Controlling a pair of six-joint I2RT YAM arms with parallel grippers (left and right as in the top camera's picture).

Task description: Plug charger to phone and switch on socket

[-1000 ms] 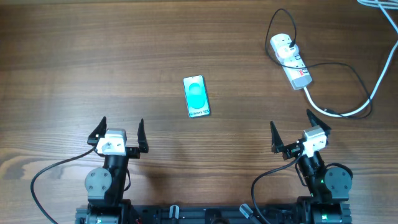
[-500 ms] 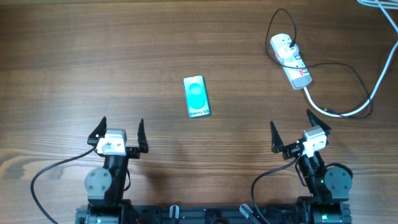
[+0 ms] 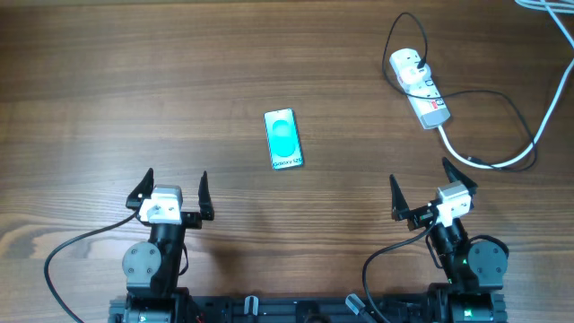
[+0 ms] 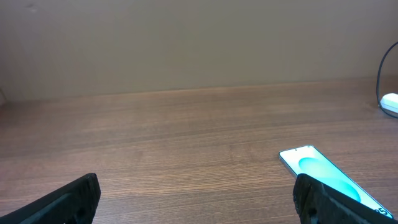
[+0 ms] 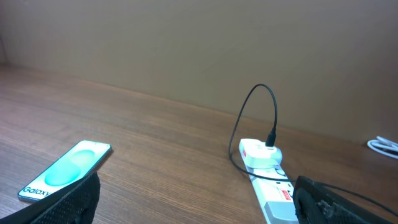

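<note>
Item count, desk surface:
- Phone point(image 3: 283, 139): one, mid-desk.
- Socket point(image 3: 428, 99): one, toward the far right corner.
- White plug adapter point(image 3: 405, 65): one, seated on the socket.
- Charger point(image 5: 261, 86) cable, black: one.
- Thick white cord point(image 3: 507, 164): one from the socket. A further white length crosses the far right corner; whether it is the same cord cannot be told.
- Grippers: two, left gripper point(image 3: 176, 175) and right gripper point(image 3: 419, 171), at the near edge, two fingers each.

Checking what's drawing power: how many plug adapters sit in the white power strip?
1. A white plug adapter sits at the power strip's far end, with the black charger cable leaving it. The strip's other sockets look unoccupied, though they are small in view.
</note>
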